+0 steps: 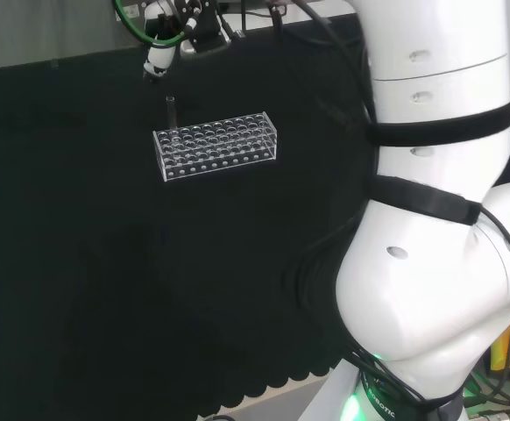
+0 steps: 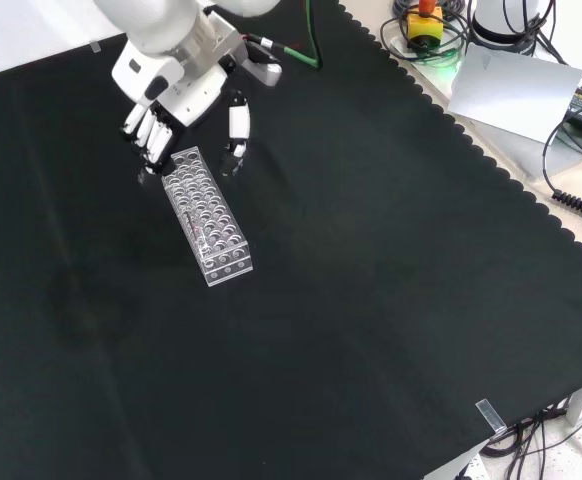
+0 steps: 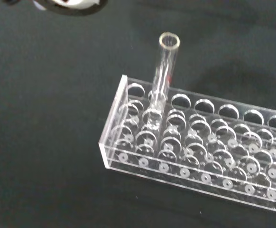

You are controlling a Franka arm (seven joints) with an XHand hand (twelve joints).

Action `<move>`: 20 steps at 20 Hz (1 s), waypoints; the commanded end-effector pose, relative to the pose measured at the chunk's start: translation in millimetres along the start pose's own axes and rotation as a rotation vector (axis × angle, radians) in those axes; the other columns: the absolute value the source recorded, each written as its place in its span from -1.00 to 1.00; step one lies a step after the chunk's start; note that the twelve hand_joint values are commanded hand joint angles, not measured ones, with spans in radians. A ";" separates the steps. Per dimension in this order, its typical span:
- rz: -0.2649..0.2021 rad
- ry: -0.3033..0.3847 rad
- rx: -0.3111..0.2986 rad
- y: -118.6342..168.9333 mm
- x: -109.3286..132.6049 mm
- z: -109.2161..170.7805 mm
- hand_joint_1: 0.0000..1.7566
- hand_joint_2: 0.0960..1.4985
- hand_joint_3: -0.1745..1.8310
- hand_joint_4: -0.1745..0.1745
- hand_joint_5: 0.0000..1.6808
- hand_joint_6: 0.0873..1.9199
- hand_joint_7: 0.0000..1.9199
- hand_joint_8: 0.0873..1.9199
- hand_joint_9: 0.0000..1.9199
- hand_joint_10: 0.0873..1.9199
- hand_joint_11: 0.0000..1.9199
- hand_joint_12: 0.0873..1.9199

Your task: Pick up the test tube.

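A clear plastic rack [image 1: 216,145] with several rows of holes lies on the black cloth. One clear test tube [image 1: 171,110] stands upright in a hole near the rack's left end in the head view. The wrist view shows that tube [image 3: 164,76] close up, near a corner of the rack [image 3: 199,152], with the other holes empty. In the front view my hand [image 2: 171,100] hovers over the far end of the rack [image 2: 209,213]. Its fingers [image 2: 151,135] point down beside that end and its thumb [image 2: 236,125] is spread apart on the other side. The hand is open and holds nothing.
The arm's white links [image 1: 430,219] stand at the right of the head view. Beyond the cloth's scalloped edge [image 2: 491,160] in the front view lie a yellow and red stop button [image 2: 426,20], a grey sheet [image 2: 511,85] and cables.
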State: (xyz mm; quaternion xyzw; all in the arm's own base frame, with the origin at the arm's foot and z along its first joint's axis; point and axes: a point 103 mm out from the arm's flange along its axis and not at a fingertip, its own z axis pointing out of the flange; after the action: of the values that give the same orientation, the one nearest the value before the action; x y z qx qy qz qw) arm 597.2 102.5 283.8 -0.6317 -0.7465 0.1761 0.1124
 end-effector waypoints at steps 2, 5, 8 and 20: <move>0.012 -0.035 0.133 16.4 -5.5 33.2 -0.09 -0.06 -0.35 -0.73 -0.48 -0.99 -0.42 -0.15 -0.55 -0.15 -0.81 0.61; 0.023 -0.017 0.144 22.1 -6.7 39.2 -0.08 -0.07 -0.35 -0.74 -0.48 -0.98 -0.42 -0.15 -0.55 -0.15 -0.82 0.61; 0.026 -0.010 0.148 28.2 -8.5 44.1 -0.08 -0.07 -0.34 -0.75 -0.47 -0.98 -0.42 -0.15 -0.55 -0.15 -0.82 0.61; 0.043 -0.012 0.167 41.5 -18.0 69.4 -0.04 -0.09 -0.31 -0.77 -0.45 -0.94 -0.35 -0.14 -0.52 -0.16 -0.80 0.60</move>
State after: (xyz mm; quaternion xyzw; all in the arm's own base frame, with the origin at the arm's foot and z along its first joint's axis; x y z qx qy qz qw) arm 610.1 89.0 221.5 -0.6327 -0.7207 0.2372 0.1549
